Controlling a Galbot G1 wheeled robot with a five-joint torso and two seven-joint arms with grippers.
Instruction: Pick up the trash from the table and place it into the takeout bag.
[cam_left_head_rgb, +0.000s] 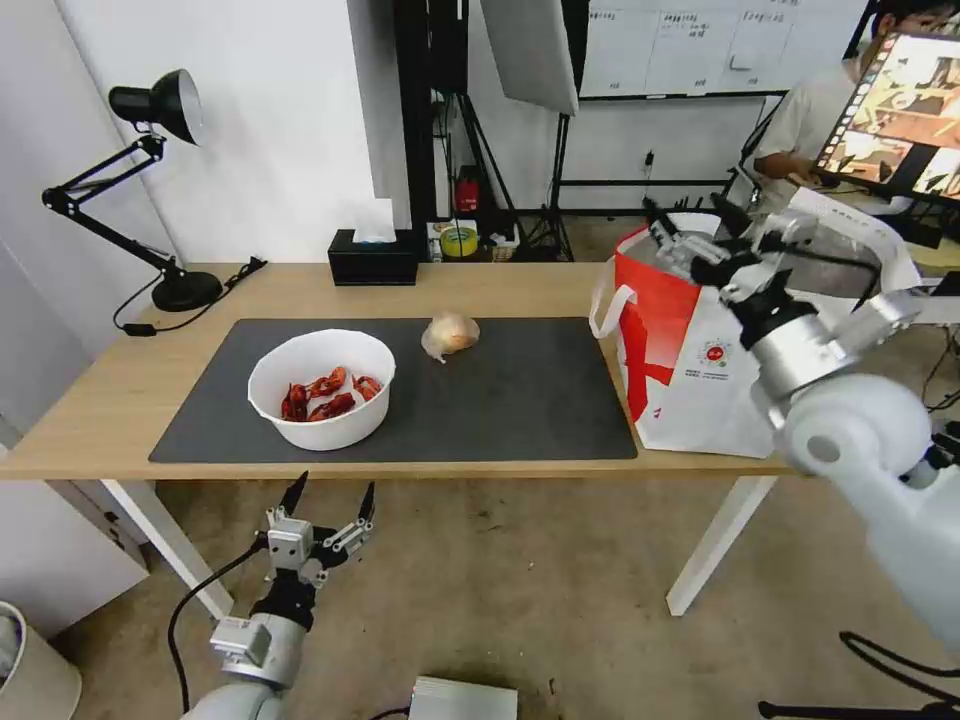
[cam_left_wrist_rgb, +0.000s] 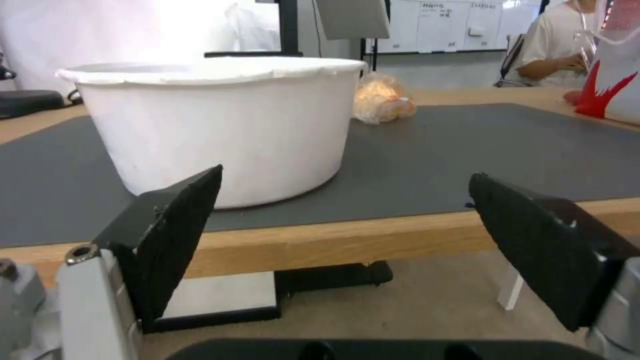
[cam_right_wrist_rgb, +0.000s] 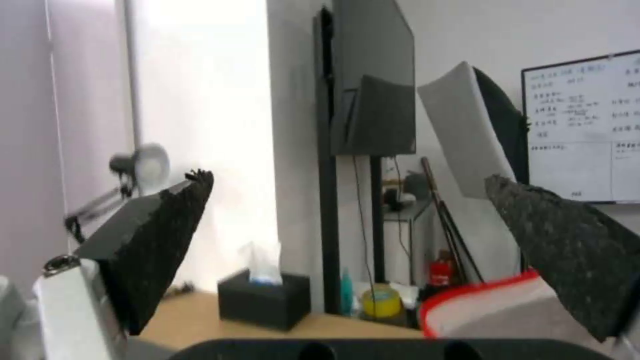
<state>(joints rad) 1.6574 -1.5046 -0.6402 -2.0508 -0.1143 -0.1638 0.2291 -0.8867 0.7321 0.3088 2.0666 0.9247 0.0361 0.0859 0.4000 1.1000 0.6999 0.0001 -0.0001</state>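
Holding my right gripper (cam_left_head_rgb: 690, 235), fingers apart, over the takeout bag (cam_left_head_rgb: 700, 390); left gripper (cam_left_head_rgb: 330, 505), fingers apart, waits below the worktop (cam_left_head_rgb: 300, 290) edge facing the crayfish-shell bowl (cam_left_head_rgb: 322, 388).

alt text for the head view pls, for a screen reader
Right gripper, open, hovers over the takeout bag at the table's right end. On the mat sit a bowl of crayfish shells and a tan lump; left gripper, open, waits below the table edge.

Black desk lamp (cam_left_head_rgb: 150, 180) is standing against the white wall (cam_left_head_rgb: 280, 120). Right of the lamp, a black tissue box (cam_left_head_rgb: 373, 258) is sitting; farther right, a whiteboard (cam_left_head_rgb: 700, 45) is hanging. Beige concrete floor (cam_left_head_rgb: 520, 600) is lying below.
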